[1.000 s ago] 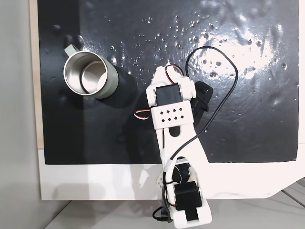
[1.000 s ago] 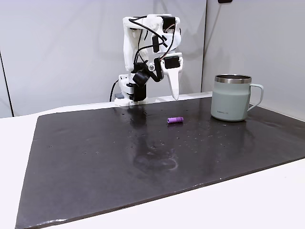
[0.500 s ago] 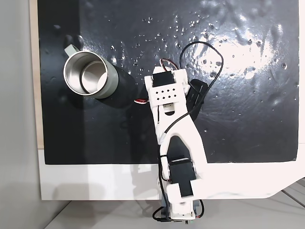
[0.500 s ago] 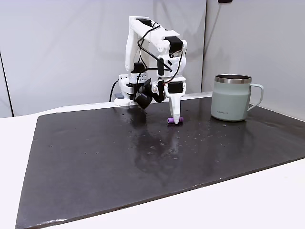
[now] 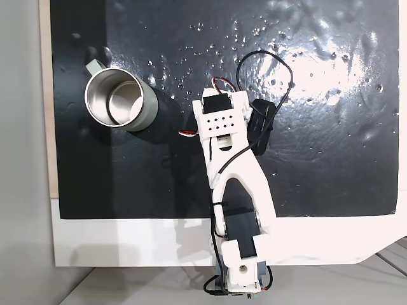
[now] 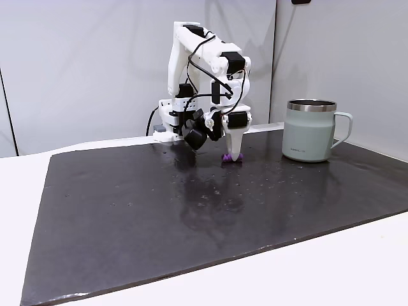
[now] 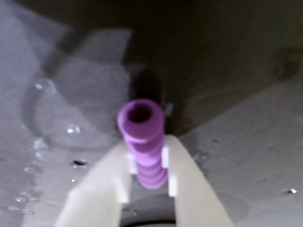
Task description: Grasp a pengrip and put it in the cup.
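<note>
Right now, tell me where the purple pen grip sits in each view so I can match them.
A fixed view, from above: I can't make it out.
A fixed view, from the side: pen grip centre, at the gripper tips, left of the mug.
Wrist view: pen grip centre, between the fingers.
Shared landmark: the gripper.

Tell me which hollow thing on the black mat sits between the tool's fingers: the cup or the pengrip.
The purple pengrip, pinched between the tool; the grey-green cup stands apart, untouched.
</note>
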